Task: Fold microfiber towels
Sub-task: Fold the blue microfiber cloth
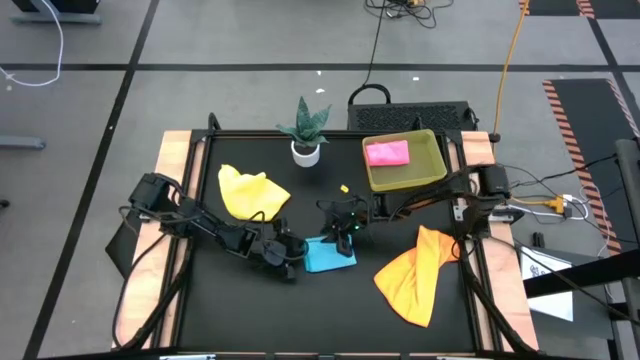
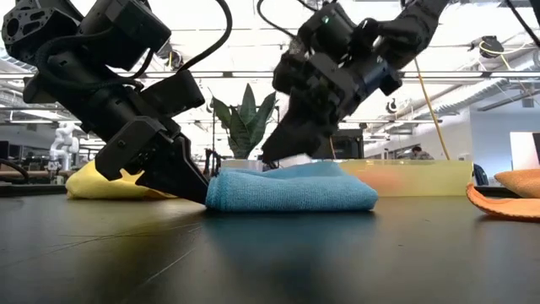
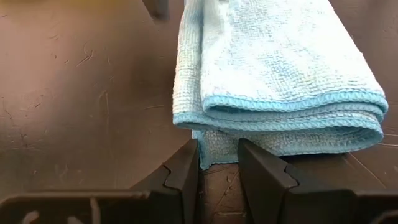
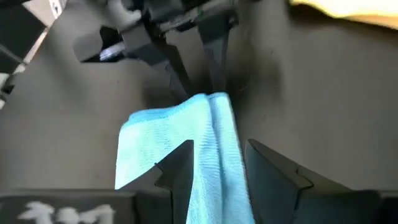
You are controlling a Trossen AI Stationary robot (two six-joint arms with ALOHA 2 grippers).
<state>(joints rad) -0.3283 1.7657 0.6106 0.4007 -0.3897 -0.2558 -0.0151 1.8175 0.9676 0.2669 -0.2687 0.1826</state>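
Note:
A light blue towel (image 1: pixel 330 254), folded into several layers, lies flat mid-table. My left gripper (image 1: pixel 297 262) is at its left end, open around its edge. My right gripper (image 1: pixel 345 235) hovers open just over the towel's far part. Its fingers stand either side of the upper fold (image 4: pixel 217 143). A crumpled yellow towel (image 1: pixel 250 192) lies at the far left. An orange towel (image 1: pixel 418 272) lies spread at the right, and a folded pink towel (image 1: pixel 388 152) sits in the yellow-green tray (image 1: pixel 440 165). My left gripper's two fingertips stand apart either side of the bottom layer's edge (image 3: pixel 214 152), at the towel's left end where that layer sticks out from under the folds. The fingers slant down from the table's left. The towel lies flat on the table (image 2: pixel 291 190).
A potted plant (image 1: pixel 305 130) stands at the far middle, next to the tray. A small yellow scrap (image 1: pixel 344 188) lies behind the right gripper. Bare black tabletop stretches along the near edge between the blue and orange towels.

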